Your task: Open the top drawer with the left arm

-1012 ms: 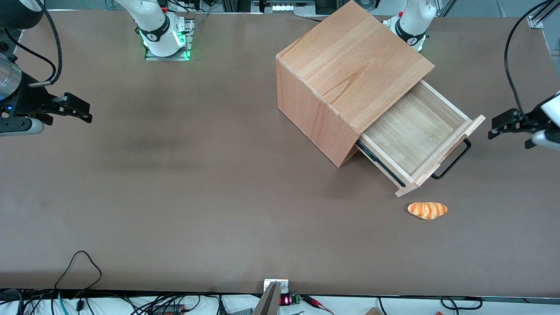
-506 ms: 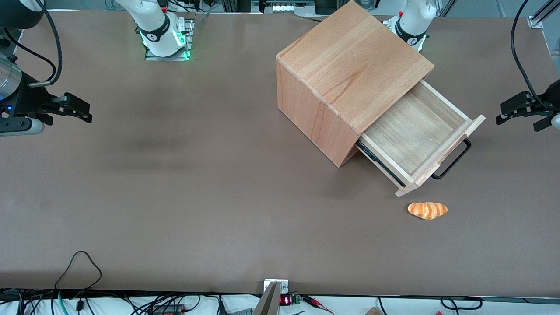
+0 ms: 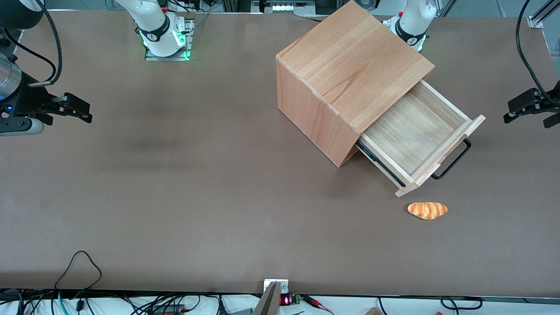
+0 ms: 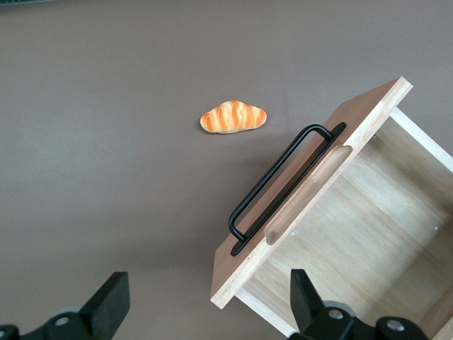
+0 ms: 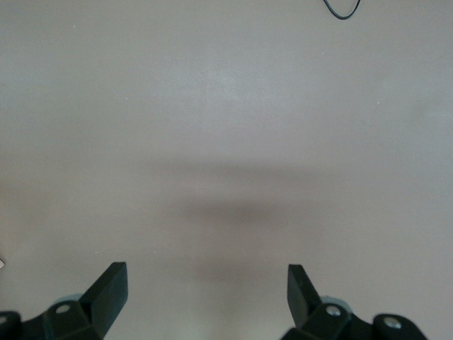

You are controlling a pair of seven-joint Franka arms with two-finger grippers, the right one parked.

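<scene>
The top drawer (image 3: 415, 135) is a shallow light wood tray pulled well out of the wooden cube casing (image 3: 345, 74); it holds nothing. Its thin black wire handle (image 3: 453, 161) sticks out from the flat wood front. In the left wrist view the drawer front (image 4: 311, 191) and the handle (image 4: 279, 180) lie under the camera. My left arm's gripper (image 3: 527, 107) is open and holds nothing. It hangs above the table, out from the drawer's front and toward the working arm's end, apart from the handle. In the left wrist view the gripper (image 4: 209, 304) has fingers (image 4: 110, 301) spread wide.
A small orange bread roll (image 3: 427, 210) lies on the brown table (image 3: 197, 175), nearer to the front camera than the drawer front; it also shows in the left wrist view (image 4: 233, 117). The arm bases (image 3: 164, 33) stand at the table's back edge.
My left gripper has drawn away from the drawer handle toward the working arm's end of the table and risen a little. The drawer stays pulled out and has not moved.
</scene>
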